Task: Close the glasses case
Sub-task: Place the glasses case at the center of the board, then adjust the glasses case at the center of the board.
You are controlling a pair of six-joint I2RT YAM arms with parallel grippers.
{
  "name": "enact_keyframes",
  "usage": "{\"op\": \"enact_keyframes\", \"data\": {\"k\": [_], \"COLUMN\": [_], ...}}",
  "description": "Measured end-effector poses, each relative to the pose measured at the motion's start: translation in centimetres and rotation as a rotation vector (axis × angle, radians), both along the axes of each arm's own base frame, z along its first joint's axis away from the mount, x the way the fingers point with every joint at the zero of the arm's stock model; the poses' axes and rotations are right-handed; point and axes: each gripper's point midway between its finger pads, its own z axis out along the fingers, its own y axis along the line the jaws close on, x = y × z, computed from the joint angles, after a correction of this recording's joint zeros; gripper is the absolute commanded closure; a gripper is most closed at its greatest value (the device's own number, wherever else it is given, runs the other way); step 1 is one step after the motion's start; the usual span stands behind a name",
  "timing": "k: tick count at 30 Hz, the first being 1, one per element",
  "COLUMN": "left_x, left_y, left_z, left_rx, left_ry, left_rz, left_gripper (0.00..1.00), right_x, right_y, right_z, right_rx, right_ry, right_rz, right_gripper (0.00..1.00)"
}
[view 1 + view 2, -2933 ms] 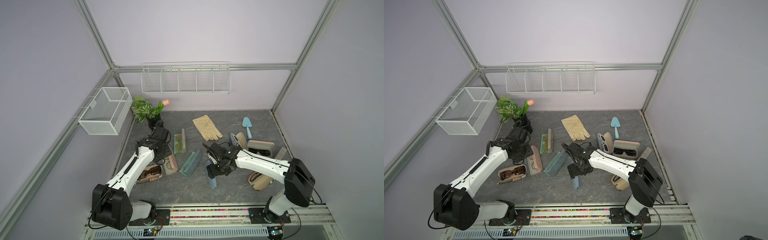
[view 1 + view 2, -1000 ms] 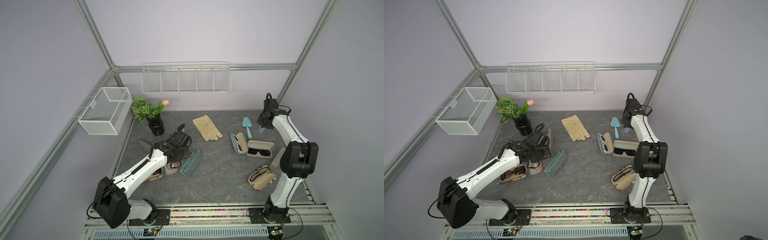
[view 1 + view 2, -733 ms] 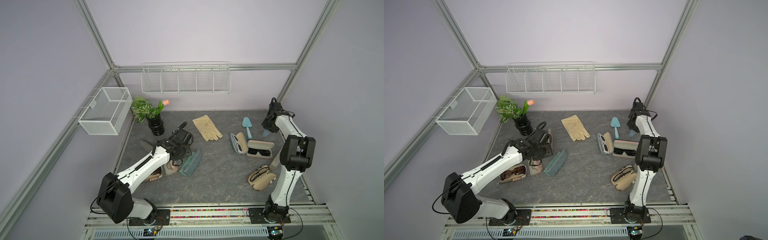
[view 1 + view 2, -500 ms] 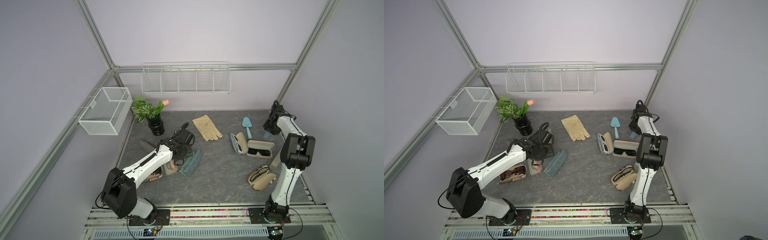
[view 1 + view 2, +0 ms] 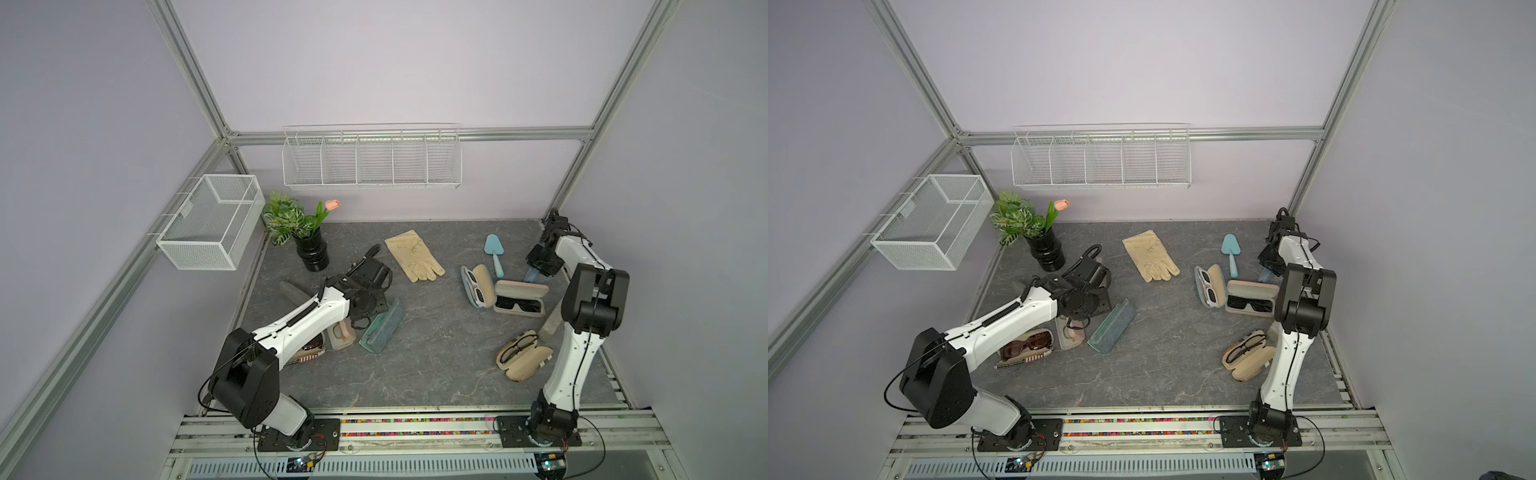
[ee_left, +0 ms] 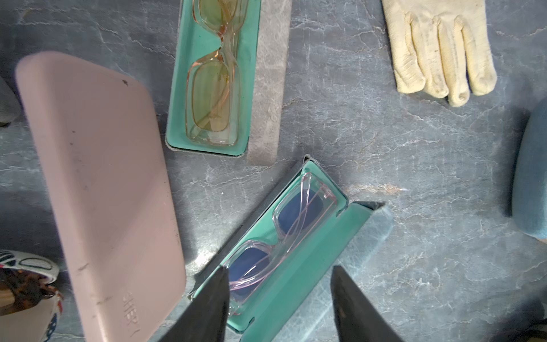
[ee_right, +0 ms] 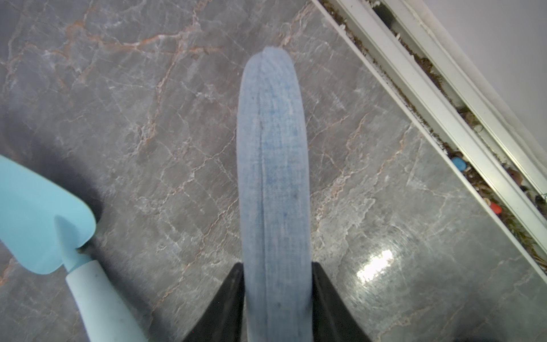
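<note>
- The right arm sits at the far right edge of the table (image 5: pixel 419 374), and the step in hand belongs to its gripper. The left gripper (image 6: pixel 279 269) hangs over the teal glasses case (image 5: pixel 384 324), which lies left of centre.
- That case is open. The left wrist view shows clear-framed glasses (image 6: pixel 284 228) with blue lenses lying in its tray, and the lid (image 6: pixel 307 284) is folded out beside them.
- The left gripper is spread and grasps nothing. One finger is over the end of the tray and the other is out by the lid's outer edge.
- I judge this to be the approach to the lid, with the closing itself not yet begun.
- The next move calls for catching the lid's free edge with a finger and swinging it over the hinge onto the tray.
- The tray is light and may slide under that push, so the push should bear down as well as across.
- An open pink case (image 6: pixel 97 189) lies just beside the teal one on its left. Another open case (image 6: pixel 207 77) with amber glasses lies just beyond, so there is little room to sweep.
- The right gripper (image 7: pixel 277 266) has its fingers close along both sides of a closed blue fabric case (image 7: pixel 275 165). I cannot tell whether they press it or have let go.
- A pale blue trowel (image 7: pixel 38 219) lies to the left of that case.
</note>
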Motion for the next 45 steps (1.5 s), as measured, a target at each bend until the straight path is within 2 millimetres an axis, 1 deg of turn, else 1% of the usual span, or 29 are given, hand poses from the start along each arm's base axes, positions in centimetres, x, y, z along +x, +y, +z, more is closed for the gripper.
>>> {"op": "enact_keyframes", "data": {"k": [4, 9, 12, 14, 15, 17, 19, 21, 22, 24, 26, 27, 28, 29, 32, 34, 35, 37, 40, 42, 43, 45], "left_x": [0.0, -0.1, -0.2, -0.2, -0.3, -0.3, -0.4, -0.5, -0.5, -0.6, -0.6, -0.6, -0.6, -0.6, -0.7, -0.8, -0.9, -1.1, -1.7, -2.4, -2.8, -3.5], "left_y": [-0.2, -0.5, -0.6, -0.6, -0.7, -0.7, -0.8, -0.9, -1.0, -1.0, -0.9, -0.9, -0.7, -0.6, 0.3, 1.0, 1.2, 1.8, 2.7, 3.6, 4.0, 5.0], "left_z": [-0.6, -0.7, -0.7, -0.6, -0.5, -0.2, 0.1, 0.5, 0.8, 1.3, 1.9, 2.3, 2.7, 3.1, 4.6, 5.9, 6.6, 8.0, 9.5, 9.8, 9.8, 9.7], "left_rx": [0.003, 0.0, -0.001, -0.002, -0.003, -0.008, -0.013, -0.019, -0.023, -0.028, -0.033, -0.036, -0.038, -0.04, -0.037, -0.039, -0.044, -0.059, -0.08, -0.083, -0.084, -0.08], "left_ry": [0.016, 0.02, 0.019, 0.018, 0.015, 0.009, 0.0, -0.01, -0.017, -0.032, -0.05, -0.06, -0.072, -0.085, -0.127, -0.164, -0.182, -0.222, -0.269, -0.285, -0.293, -0.303], "left_rz": [-0.003, -0.012, -0.016, -0.018, -0.019, -0.021, -0.025, -0.028, -0.03, -0.032, -0.031, -0.028, -0.026, -0.022, -0.007, 0.007, 0.012, 0.022, 0.039, 0.05, 0.057, 0.07], "left_gripper": [0.44, 0.44, 0.44, 0.44, 0.44, 0.44, 0.44, 0.44, 0.44, 0.44, 0.44, 0.44, 0.44, 0.44, 0.43, 0.43, 0.43, 0.43, 0.43, 0.43, 0.43, 0.43], "right_x": [0.0, -0.2, -1.1, -2.2, -2.7, -3.7, -4.4, -4.7, -4.8, -4.9, -5.2, -5.6, -6.0, -6.4, -8.4, -10.5, -11.4, -13.8, -16.6, -17.7, -18.4, -19.5], "right_y": [0.0, 0.0, 0.2, 0.6, 0.9, 1.4, 2.2, 3.2, 3.9, 5.7, 8.1, 9.7, 11.8, 13.5, 20.1, 25.5, 27.8, 32.5, 38.1, 41.0, 42.4, 44.3], "right_z": [0.0, -0.3, -0.6, -0.2, 0.3, 1.9, 4.5, 7.5, 9.1, 11.8, 13.8, 14.5, 15.1, 15.4, 15.9, 16.0, 16.0, 15.7, 14.8, 13.9, 13.0, 11.4], "right_rx": [0.001, 0.0, 0.002, 0.007, 0.007, 0.003, -0.014, -0.036, -0.048, -0.065, -0.071, -0.068, -0.061, -0.05, -0.002, 0.041, 0.058, 0.098, 0.137, 0.152, 0.159, 0.165], "right_ry": [0.001, 0.005, 0.014, 0.01, 0.0, -0.038, -0.104, -0.181, -0.226, -0.3, -0.353, -0.371, -0.387, -0.396, -0.41, -0.405, -0.401, -0.374, -0.316, -0.284, -0.259, -0.211], "right_rz": [0.007, 0.009, 0.014, 0.017, 0.02, 0.031, 0.048, 0.079, 0.101, 0.149, 0.207, 0.245, 0.29, 0.327, 0.459, 0.567, 0.612, 0.709, 0.818, 0.866, 0.889, 0.918], "right_gripper": [0.46, 0.39, 0.36, 0.36, 0.35, 0.35, 0.34, 0.33, 0.33, 0.33, 0.33, 0.33, 0.32, 0.32, 0.3, 0.27, 0.25, 0.23, 0.21, 0.2, 0.2, 0.2]}}
